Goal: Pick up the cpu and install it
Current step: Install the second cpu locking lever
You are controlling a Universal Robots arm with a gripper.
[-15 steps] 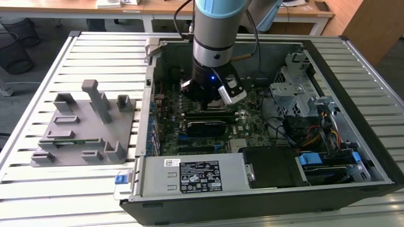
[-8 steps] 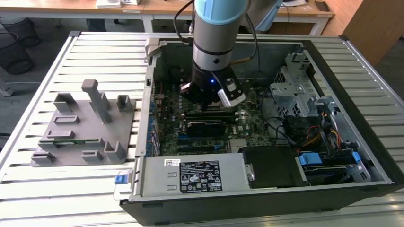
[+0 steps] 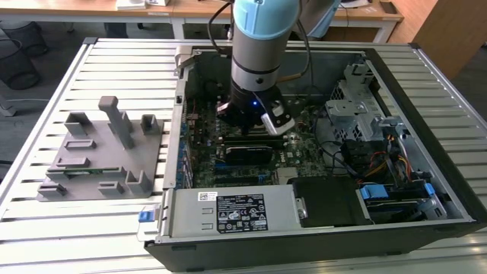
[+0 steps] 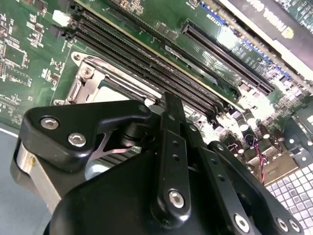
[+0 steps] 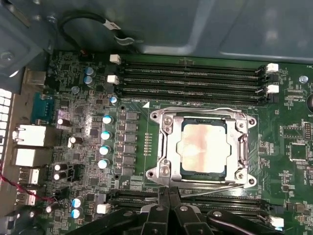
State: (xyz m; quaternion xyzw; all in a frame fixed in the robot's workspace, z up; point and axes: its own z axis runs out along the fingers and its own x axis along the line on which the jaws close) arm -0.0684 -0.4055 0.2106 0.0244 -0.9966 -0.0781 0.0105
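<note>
Inside socket frame [image 5: 203, 148]: cpu [image 5: 203, 147] seated; claw [image 5: 168, 208] above, state unclear.

In the exterior view, the arm [image 3: 263, 34] at upper centre of the frame was a thick cylinder with a pale blue cap above a silver-grey sleeve. Below that came a black wrist section with a small blue light on its front. A white and silver block [image 3: 277, 122] was fixed at the wrist's lower right, and black cables [image 3: 220, 23] hung beside the arm on its left.

In the second wrist view, the gripper [image 4: 146, 196] across the lower frame was glossy black, built of rounded linkage plates and a narrow central bar. Silver screw heads studded the plates and bar. A brushed metal body showed at lower left.
</note>
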